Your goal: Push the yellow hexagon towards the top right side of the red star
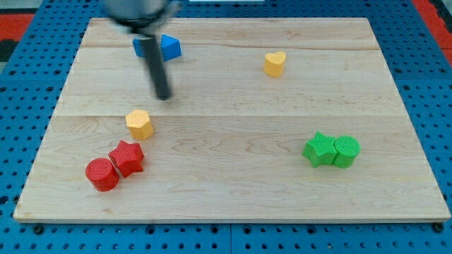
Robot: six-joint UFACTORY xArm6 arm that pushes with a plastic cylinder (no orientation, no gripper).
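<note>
The yellow hexagon (140, 123) lies at the view's left on the wooden board, just above and slightly right of the red star (128, 156), with a small gap between them. My tip (164, 96) rests on the board up and to the right of the yellow hexagon, a short way off and not touching it. The rod rises from the tip toward the view's top, blurred.
A red cylinder (102, 174) touches the red star's lower left. Blue blocks (162, 46) sit at the top left, partly behind the rod. A yellow heart (275, 63) is at top centre. A green star (320, 149) and green cylinder (346, 151) touch at the right.
</note>
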